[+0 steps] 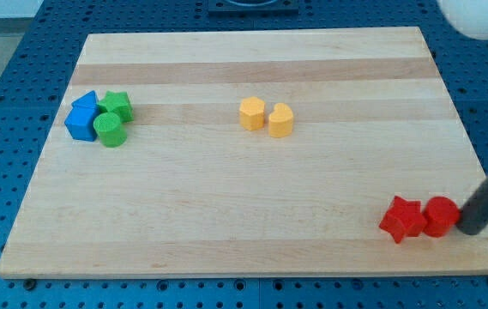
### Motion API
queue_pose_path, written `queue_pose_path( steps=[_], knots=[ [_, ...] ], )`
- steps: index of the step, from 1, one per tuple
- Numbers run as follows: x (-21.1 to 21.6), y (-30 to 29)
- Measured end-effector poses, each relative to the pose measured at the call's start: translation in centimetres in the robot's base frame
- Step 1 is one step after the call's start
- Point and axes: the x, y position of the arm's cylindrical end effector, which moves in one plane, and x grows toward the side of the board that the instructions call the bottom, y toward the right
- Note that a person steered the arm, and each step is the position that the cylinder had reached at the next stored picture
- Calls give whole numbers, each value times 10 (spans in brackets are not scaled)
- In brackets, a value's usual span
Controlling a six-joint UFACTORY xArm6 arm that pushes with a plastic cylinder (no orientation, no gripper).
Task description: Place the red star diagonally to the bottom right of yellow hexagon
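The red star (402,219) lies near the board's bottom right corner, touching a red round block (440,216) on its right. The yellow hexagon (251,112) sits at the board's upper middle, with a second yellow block (280,120) touching its right side. My tip (467,230) is at the view's right, just right of the red round block and touching or nearly touching it. The rod slants up to the view's right edge.
A cluster at the board's left holds a blue block (81,123), a blue triangle-like block (87,101), a green star (117,106) and a green cylinder (109,130). The board's right edge (475,172) runs close to the tip. A white round object (481,17) shows at the top right.
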Motion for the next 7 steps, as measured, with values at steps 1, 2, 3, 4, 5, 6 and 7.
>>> queue_pose_path(
  steps=[1,2,3,4,5,6,7],
  knots=[
    [3,-42],
    [5,-85],
    [5,-131],
    [-5,-159],
    [-52,-184],
    [-46,-183],
    [-10,-165]
  ],
)
